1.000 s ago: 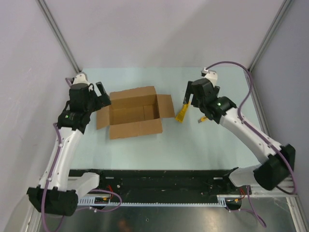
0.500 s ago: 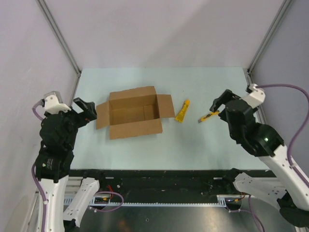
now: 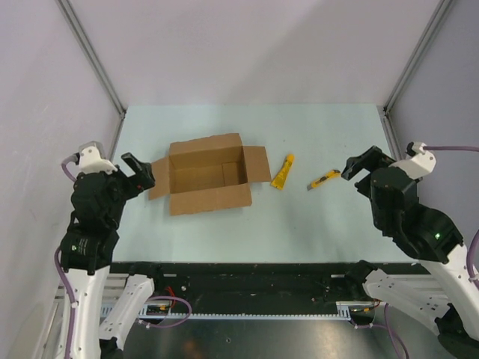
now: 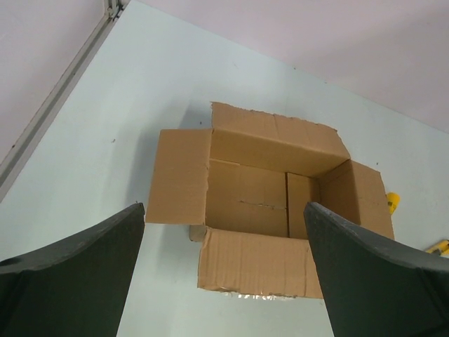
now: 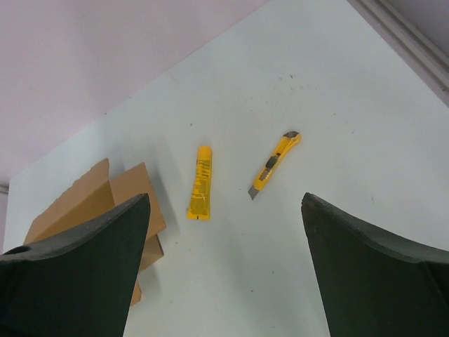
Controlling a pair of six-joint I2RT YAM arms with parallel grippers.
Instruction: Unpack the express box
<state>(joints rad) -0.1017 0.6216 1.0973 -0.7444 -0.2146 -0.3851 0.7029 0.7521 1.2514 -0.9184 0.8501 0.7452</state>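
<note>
The express box (image 3: 208,176) is a brown cardboard carton with its four flaps spread open, left of centre on the table. In the left wrist view the express box (image 4: 273,203) shows only bare cardboard inside. My left gripper (image 3: 138,170) is open and empty, raised just left of the box; in its own view the left gripper (image 4: 224,210) frames the box from above. My right gripper (image 3: 358,163) is open and empty, raised at the right; in its own view the right gripper (image 5: 224,200) looks down on the yellow tube and the utility knife.
A yellow tube (image 3: 282,171) lies right of the box, and a yellow-black utility knife (image 3: 324,179) lies right of the tube. Both show in the right wrist view, tube (image 5: 200,182) and knife (image 5: 275,163). Grey walls and metal frame posts surround the table.
Both arms have pulled back from the box towards the near table edge and risen. The right gripper has moved away from the yellow tube, which stays lying on the table.
</note>
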